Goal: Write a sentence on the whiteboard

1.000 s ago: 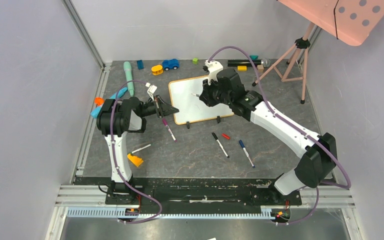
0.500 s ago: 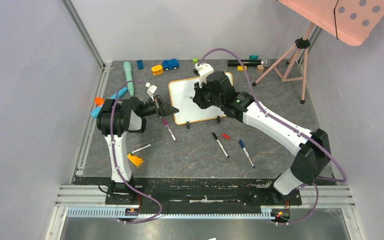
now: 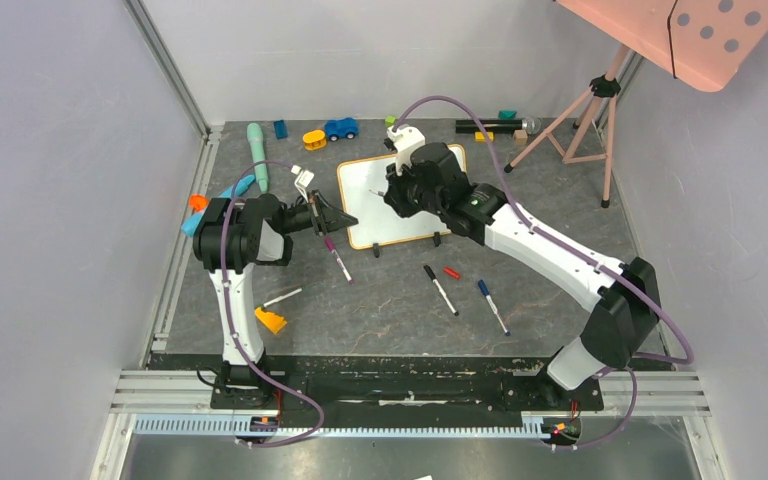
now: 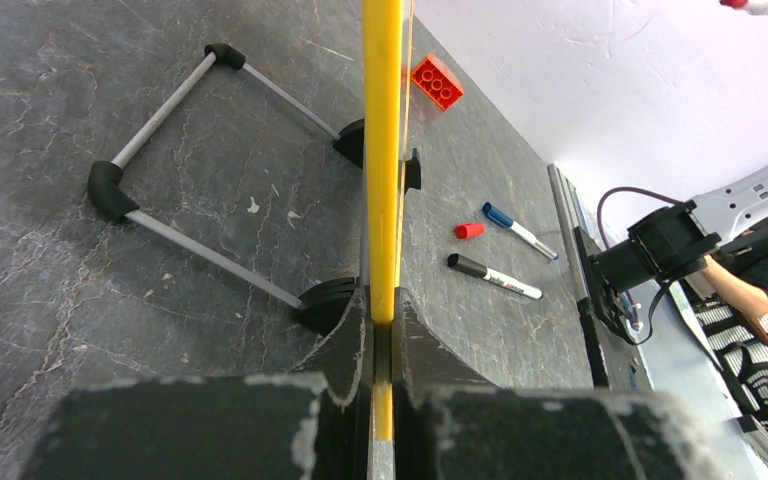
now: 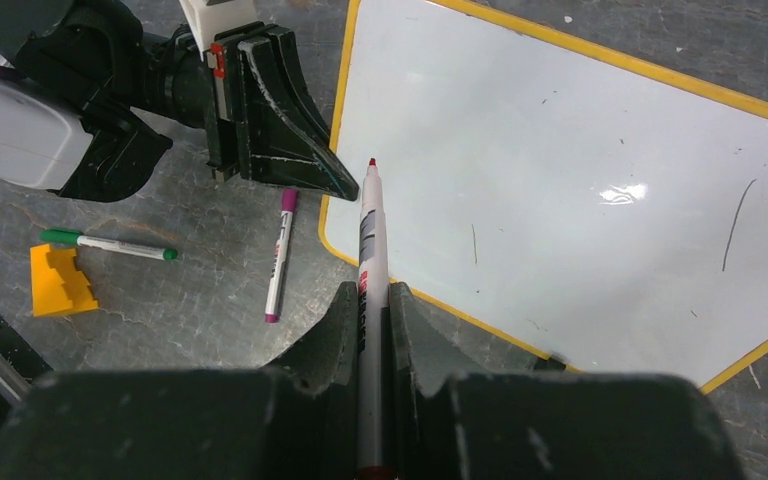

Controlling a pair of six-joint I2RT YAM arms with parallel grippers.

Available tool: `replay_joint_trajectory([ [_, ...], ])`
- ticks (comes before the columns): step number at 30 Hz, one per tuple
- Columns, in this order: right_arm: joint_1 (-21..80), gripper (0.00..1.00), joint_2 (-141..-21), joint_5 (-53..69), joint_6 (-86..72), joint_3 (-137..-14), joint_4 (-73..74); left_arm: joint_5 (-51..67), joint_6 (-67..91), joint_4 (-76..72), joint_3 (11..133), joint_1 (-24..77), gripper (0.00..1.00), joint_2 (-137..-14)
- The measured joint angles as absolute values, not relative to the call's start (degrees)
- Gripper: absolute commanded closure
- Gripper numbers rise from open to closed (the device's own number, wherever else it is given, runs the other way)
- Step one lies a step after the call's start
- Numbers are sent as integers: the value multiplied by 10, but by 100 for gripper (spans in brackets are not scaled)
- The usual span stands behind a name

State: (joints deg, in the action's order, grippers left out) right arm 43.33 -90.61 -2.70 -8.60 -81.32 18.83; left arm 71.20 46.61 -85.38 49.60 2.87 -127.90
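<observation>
Nearest, left pincer (image 3: 348,220) clamping whiteboard (image 3: 365,205) by its left edge, wrist view showing frame edge-on only. Board lying mid-bench (image 3: 390,310), long axis running left-right, right half hiding under right arm (image 3: 540,240). Right pincer (image 5: 372,300) gripping red marker (image 5: 371,230), tip pointing at board's left part.

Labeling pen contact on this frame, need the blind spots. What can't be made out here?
- Whether the red marker tip touches the whiteboard: the right wrist view looks down the barrel, and in the top view it is too small.
- Whiteboard's right part: hidden under the right arm in the top view, cut off by the frame edge in the right wrist view.
- Marker label print: right wrist view, foreshortened.
- Board face: left wrist view, grazing angle.
</observation>
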Motion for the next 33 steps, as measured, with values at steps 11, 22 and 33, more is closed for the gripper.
replay_joint_trajectory([
  [11,459,100,-932,-54,-64,-829,184,712,466,-854,496,29,98,-1279],
  [22,472,100,-962,-62,-53,-862,174,712,466,-854,496,29,98,-1279],
  [33,482,100,-967,-61,-48,-862,173,712,466,-854,496,30,98,-1279],
])
